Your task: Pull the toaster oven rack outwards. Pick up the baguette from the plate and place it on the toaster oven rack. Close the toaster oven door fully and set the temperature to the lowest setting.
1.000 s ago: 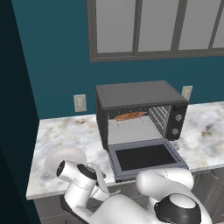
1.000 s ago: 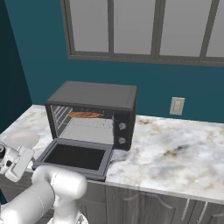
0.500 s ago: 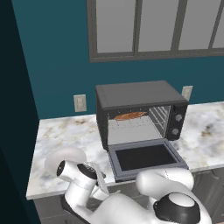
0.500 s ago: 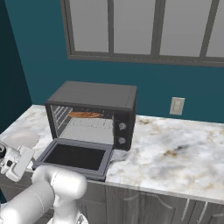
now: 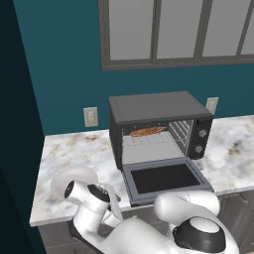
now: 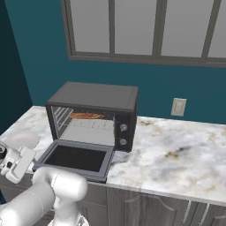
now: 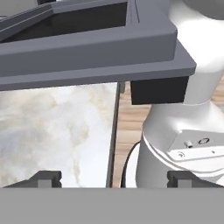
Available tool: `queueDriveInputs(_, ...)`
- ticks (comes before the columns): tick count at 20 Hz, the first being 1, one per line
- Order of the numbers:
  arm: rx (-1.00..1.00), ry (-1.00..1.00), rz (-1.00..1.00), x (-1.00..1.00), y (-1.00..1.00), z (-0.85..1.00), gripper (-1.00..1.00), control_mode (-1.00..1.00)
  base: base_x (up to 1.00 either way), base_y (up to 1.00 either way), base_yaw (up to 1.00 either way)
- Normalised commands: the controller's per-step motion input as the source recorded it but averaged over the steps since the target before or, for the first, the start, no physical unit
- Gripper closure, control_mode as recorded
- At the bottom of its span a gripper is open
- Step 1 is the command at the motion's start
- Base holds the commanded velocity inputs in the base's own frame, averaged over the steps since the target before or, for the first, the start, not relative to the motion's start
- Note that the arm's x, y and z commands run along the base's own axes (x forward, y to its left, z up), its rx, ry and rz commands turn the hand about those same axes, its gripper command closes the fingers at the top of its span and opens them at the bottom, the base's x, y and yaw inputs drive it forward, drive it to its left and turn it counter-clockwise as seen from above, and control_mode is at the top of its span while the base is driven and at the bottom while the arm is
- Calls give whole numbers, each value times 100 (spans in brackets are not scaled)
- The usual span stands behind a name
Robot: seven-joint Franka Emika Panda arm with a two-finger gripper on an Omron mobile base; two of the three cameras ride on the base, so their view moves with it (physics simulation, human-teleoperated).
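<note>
The boxy dark grey toaster oven (image 5: 159,126) stands in the middle of the left base view on the marbled white table (image 5: 74,149). Its grey-framed, dark-paned door (image 5: 166,179) hangs fully down, lying flat and projecting past the table edge. Inside, the flat light-grey wire rack (image 5: 151,147) carries the golden-brown baguette (image 5: 147,131), which lies crosswise toward the back of the cavity. The bread placement therefore appears complete; the door and the temperature setting remain outstanding. The round knobs (image 6: 123,134) sit on the panel at the right of the oven front.

The round white plate (image 5: 74,181) lies bare at the lower left of the left base view, close to the table's front edge and partly behind the arm.

The tool (image 7: 113,177) has its two dark fingertips (image 7: 49,178) spread wide at the bottom of the hand view, with nothing between them. That view looks down past the side edge of the lowered door, with table surface and wooden floor (image 7: 129,127) below. In my judgement the hand is positioned low, beside the door's left edge, so that it can push the door upward to close it.
</note>
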Motion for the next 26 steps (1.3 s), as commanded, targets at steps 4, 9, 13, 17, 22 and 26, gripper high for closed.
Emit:
queueDriveInputs(4, 0, 0, -9, 0, -35, -11, -100, -100, 0, 0, 0)
queueDriveInputs(9, 0, 0, -10, 0, -41, -13, -100, -100, 0, 0, 0)
queueDriveInputs(13, 0, 0, -7, -1, -42, -13, -100, -100, 0, 0, 0)
queueDriveInputs(17, 0, 0, -4, -11, -44, -6, -100, -100, 0, 0, 0)
queueDriveInputs(22, 0, 0, -3, -26, -56, -1, -100, -100, 0, 0, 0)
queueDriveInputs(26, 0, 0, 0, -32, -88, 0, -100, -100, 0, 0, 0)
